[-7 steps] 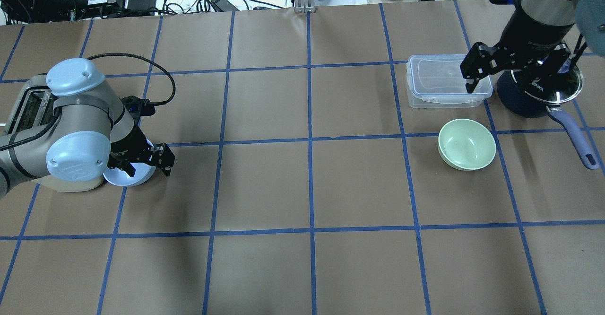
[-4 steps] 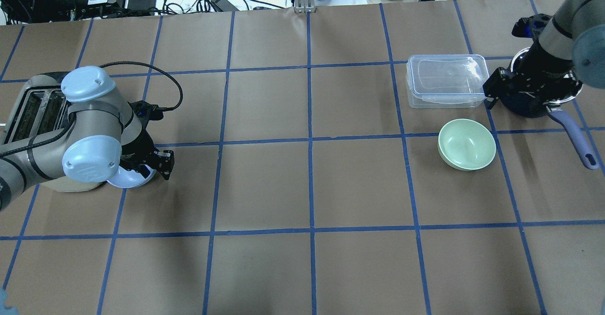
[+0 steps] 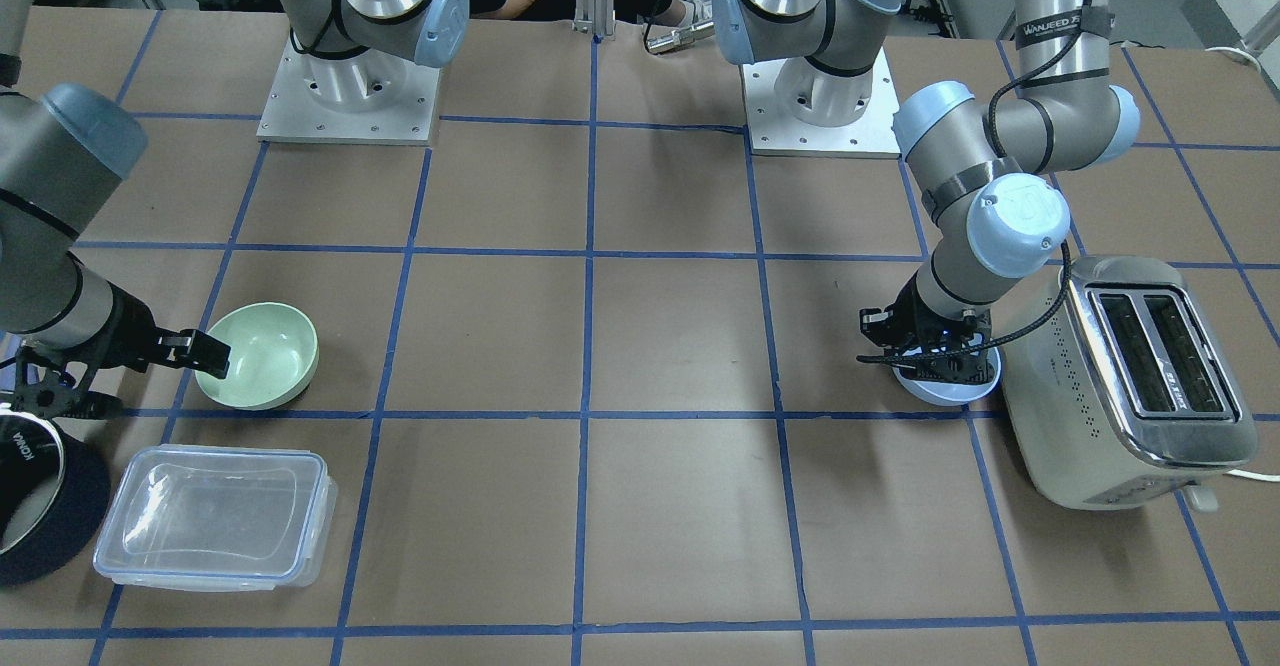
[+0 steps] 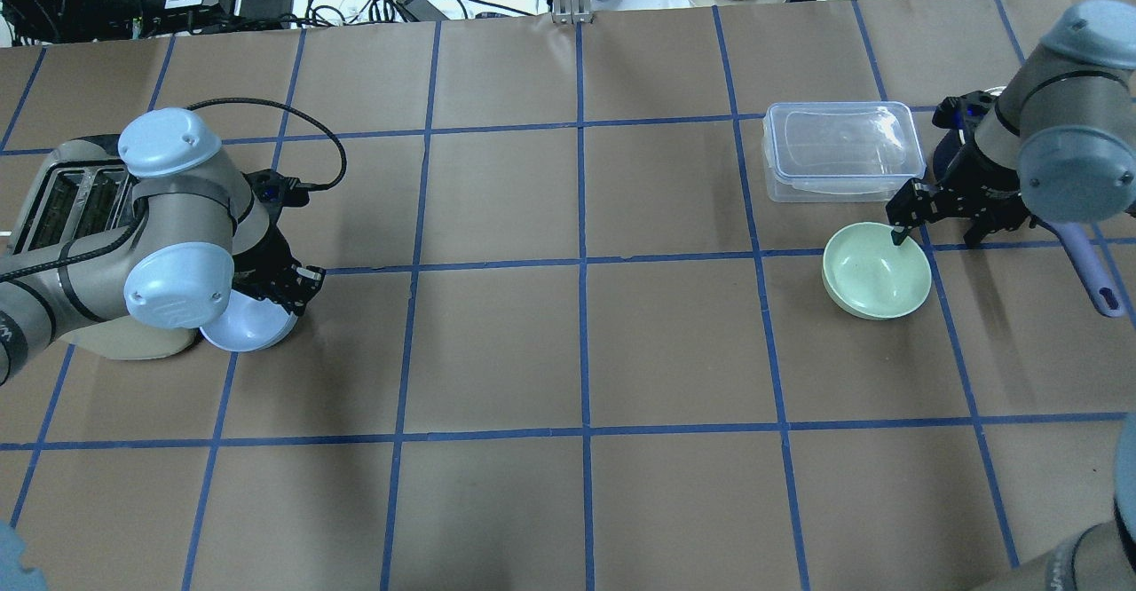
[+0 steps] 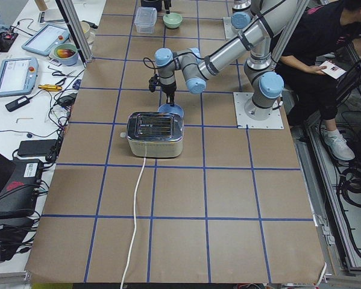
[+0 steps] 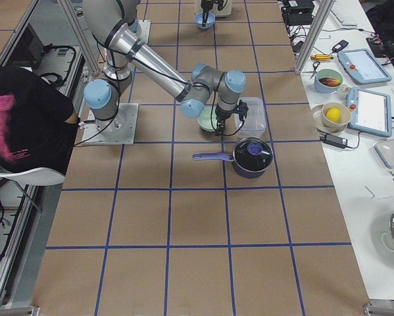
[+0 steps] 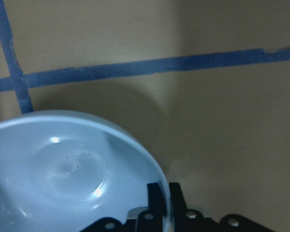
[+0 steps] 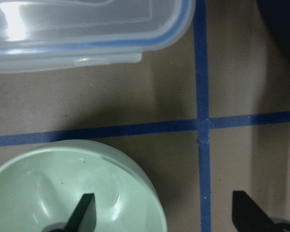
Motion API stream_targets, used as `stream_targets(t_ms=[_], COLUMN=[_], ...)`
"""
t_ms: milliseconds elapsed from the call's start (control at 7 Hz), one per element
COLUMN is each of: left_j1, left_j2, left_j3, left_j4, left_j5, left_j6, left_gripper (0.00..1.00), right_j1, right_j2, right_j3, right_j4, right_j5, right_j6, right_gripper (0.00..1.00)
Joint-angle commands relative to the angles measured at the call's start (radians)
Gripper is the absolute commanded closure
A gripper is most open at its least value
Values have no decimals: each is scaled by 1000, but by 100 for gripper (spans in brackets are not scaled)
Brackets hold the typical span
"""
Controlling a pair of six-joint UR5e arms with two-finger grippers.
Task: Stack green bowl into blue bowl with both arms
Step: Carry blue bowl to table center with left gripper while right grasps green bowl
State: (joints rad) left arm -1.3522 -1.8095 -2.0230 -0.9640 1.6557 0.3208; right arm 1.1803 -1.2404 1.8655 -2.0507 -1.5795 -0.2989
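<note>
Two claws have moved. Our right claw (image 4: 937, 238), spread wide, has dropped over the rim of the green bowl (image 4: 877, 271) near the box (image 4: 839, 152). Our left claw (image 7: 163, 195) pinches the blue bowl (image 4: 248, 329) by the toaster (image 3: 1130, 376). We think lifting comes next.

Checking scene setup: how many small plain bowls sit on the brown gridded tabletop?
2. Pale mint-green plastic bowl beside the clear lidded container, open right gripper straddling its rim; pale periwinkle-blue bowl beside the chrome-topped toaster, left gripper pinching its rim.
</note>
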Motion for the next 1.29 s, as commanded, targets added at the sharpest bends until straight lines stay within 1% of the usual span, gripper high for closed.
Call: stream_targets(t_ms=[0,143,286,429,571,714,857,1000,1143], left_j1=[-72,-158,-312,-449,-558,-626,-643,-651,-675], left_j2=[21,25,6,-25,-52,-101,-157,-225,-252], left_j3=[59,126,182,226,271,302,320,334,339], left_j4=[-69,-137,-148,-131,-110,-26,19,97,119], left_j5=[4,-5,-17,-60,-89,-91,-91,-93,-87], left_j6=[-78,-212,-382,-595,-702,-744,-790,-793,-793], left_gripper=[100,100,100,100,100,100,100,100,99], right_j1=[-1,-1,-1,-1,-2,-2,-2,-2,-2], right_j2=[27,26,26,26,22,13,13,4,-7], right_j3=[27,50,49,49,49,44,40,23,-29], right_j4=[-2,-6,-5,-2,7,11,12,32,113], right_j5=[-2,-2,-11,-13,-10,-7,-7,-7,-4], right_j6=[-9,-9,-12,-14,-14,-17,-19,-19,-19], right_gripper=[3,19,69,99,100,100,100,100,100])
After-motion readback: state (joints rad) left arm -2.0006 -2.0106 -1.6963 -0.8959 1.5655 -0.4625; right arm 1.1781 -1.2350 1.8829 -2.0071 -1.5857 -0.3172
